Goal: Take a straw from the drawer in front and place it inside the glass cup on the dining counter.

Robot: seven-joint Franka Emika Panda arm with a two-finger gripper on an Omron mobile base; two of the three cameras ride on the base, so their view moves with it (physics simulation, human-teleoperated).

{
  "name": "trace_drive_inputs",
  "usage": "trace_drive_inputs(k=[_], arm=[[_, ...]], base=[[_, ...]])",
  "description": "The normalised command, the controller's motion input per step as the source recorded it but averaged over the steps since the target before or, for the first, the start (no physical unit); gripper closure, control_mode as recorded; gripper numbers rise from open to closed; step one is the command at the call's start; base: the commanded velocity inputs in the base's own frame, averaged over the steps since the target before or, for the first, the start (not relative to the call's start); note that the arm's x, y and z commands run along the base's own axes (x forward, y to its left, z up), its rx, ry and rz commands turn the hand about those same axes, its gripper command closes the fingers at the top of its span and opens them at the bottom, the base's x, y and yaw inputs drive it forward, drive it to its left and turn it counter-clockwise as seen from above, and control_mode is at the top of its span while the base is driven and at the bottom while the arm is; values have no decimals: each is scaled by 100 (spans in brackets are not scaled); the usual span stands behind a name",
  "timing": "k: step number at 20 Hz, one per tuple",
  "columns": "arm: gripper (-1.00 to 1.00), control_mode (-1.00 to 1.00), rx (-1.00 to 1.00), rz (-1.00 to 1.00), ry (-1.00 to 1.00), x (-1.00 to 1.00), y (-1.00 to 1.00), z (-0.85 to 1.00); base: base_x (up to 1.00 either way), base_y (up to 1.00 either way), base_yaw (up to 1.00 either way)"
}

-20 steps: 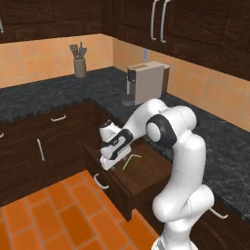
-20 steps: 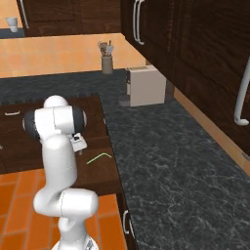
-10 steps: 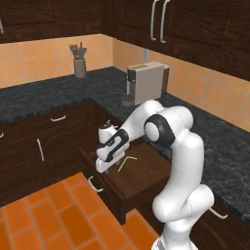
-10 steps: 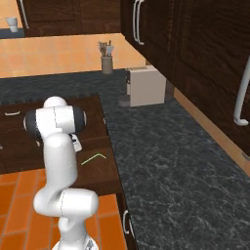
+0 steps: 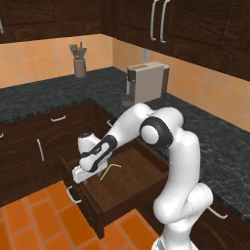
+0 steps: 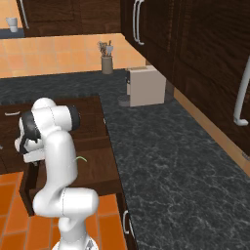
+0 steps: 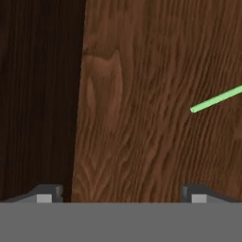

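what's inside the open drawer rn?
One pale green straw lies on the wooden floor of the drawer, bent near one end. The open gripper hangs over the front left corner, empty, and covers that bit of floor.

The left base view looks forward and down from behind the arm on its left, across the open drawer (image 5: 128,183) to the corner of the black worktop (image 5: 44,100), with the beige appliance (image 5: 146,82) and utensil holder (image 5: 80,67) far back. The right base view faces the same corner from behind on the right, sharing the drawer (image 6: 97,163), appliance (image 6: 145,86) and holder (image 6: 107,63). The hand view sits very close above the drawer floor (image 7: 142,104), looking straight onto it past the fingers (image 7: 45,193), with one end of the straw (image 7: 216,99) at its right edge.
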Motion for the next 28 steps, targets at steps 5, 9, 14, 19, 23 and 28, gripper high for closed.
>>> trace_drive_inputs(k=[5, 9, 14, 19, 23, 28], arm=[[-100, -100, 0, -9, 0, 6, -36, 44], [-100, -100, 0, 2, 0, 25, -75, 18], [-100, -100, 0, 16, 0, 39, -53, -6], [-100, -100, 2, 25, 0, 54, -40, -16], [-100, -100, 5, 19, 0, 60, -20, -33], [-100, -100, 9, 6, 1, 58, -7, -37]], base=[[0, 0, 0], [0, 0, 0], [0, 0, 0], [0, 0, 0], [0, 0, 0], [0, 0, 0]])
